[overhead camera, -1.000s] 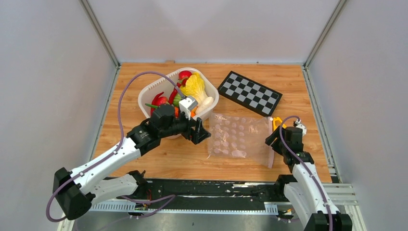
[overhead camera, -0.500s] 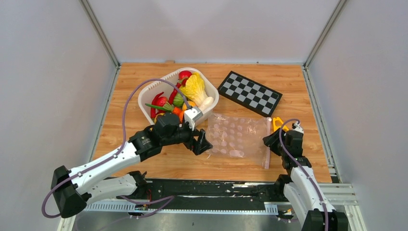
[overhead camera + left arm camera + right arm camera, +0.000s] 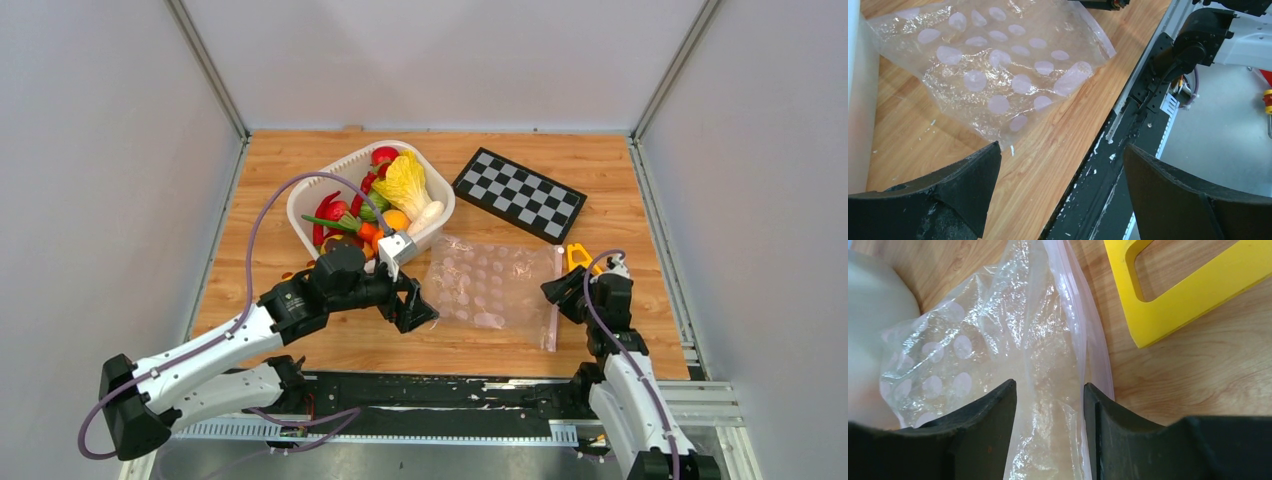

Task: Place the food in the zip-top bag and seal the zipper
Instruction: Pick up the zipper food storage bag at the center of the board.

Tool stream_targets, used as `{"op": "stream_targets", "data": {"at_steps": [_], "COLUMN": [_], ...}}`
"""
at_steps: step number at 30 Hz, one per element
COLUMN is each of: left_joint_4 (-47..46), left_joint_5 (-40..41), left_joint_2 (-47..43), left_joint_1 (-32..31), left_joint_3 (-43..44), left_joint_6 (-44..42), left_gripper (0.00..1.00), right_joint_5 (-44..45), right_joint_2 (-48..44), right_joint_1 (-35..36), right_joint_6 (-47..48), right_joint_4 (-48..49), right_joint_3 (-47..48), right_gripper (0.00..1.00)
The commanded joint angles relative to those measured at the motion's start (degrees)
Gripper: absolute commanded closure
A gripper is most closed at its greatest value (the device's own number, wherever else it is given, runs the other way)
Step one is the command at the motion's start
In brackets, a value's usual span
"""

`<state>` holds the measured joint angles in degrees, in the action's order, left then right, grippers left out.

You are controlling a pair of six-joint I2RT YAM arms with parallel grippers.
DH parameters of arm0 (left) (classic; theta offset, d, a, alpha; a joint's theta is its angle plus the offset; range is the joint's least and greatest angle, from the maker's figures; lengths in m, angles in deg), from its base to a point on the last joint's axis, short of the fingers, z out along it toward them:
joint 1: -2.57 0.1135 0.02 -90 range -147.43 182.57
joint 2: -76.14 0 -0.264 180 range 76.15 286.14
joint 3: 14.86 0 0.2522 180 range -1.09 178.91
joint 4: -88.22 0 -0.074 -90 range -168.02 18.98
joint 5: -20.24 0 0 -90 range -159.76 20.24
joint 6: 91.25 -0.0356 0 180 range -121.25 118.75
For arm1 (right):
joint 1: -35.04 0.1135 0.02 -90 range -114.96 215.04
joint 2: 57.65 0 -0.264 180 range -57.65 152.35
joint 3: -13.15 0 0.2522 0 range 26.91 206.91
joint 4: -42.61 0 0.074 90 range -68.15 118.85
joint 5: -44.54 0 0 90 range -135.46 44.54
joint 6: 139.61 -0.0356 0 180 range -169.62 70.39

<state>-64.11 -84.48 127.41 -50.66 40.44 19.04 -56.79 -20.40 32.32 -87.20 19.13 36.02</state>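
The clear dotted zip-top bag [image 3: 490, 285] lies flat on the wooden table, and nothing shows inside it. Its pink zipper [image 3: 556, 295] runs along the right edge. The food [image 3: 375, 205] is piled in the white basket [image 3: 310, 185]: red chillies, a cabbage, orange and green pieces. My left gripper [image 3: 415, 300] is open wide and empty, just off the bag's [image 3: 998, 65] near-left corner. My right gripper [image 3: 1049, 385] is open. Its jaws straddle the bag's [image 3: 1013, 340] mouth edge with a gap, crinkled film between them, and the zipper [image 3: 1095, 347] runs by the right finger.
A flat yellow open frame [image 3: 577, 257] sits just right of the bag's mouth, close to my right gripper [image 3: 556, 290]. A checkerboard [image 3: 518, 193] lies at the back right. The black rail runs along the table's front edge [image 3: 1118, 150].
My left arm swung away from the basket toward the table's front and stopped by the bag's left corner. My right gripper slid onto the bag's mouth edge and its jaws narrowed.
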Motion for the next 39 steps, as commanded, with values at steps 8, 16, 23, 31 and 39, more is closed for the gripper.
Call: {"op": "stream_targets", "data": {"at_steps": [8,16,23,31,39], "left_joint_4": [-1.1,-2.68,-2.98,-3.69,-9.94], "left_joint_5": [-0.33,0.87,1.79,4.95,14.23], "left_joint_2": [1.03,1.52,1.29,5.95,14.9], "left_joint_1": [-0.81,-1.02,-1.16,-5.41,-14.81], "left_joint_3": [-0.4,-0.56,-1.69,1.04,7.07], "left_joint_6": [-0.27,-0.51,-0.01,-0.44,0.13], "left_gripper": [0.02,0.04,0.05,0.06,0.06], "right_joint_5": [-5.08,-4.52,-9.95,-8.62,-16.03], "right_joint_2": [-8.5,-1.75,3.07,-5.31,-19.57], "right_joint_1": [-0.35,-0.35,-0.35,-0.36,-0.36], "right_joint_6": [-4.73,-2.73,-4.63,-2.25,-2.47], "right_joint_4": [0.5,5.51,19.15,10.14,-2.08], "right_joint_3": [-4.37,-2.31,-6.58,-2.82,3.18], "right_gripper": [0.61,0.87,1.0,1.0,1.0]}}
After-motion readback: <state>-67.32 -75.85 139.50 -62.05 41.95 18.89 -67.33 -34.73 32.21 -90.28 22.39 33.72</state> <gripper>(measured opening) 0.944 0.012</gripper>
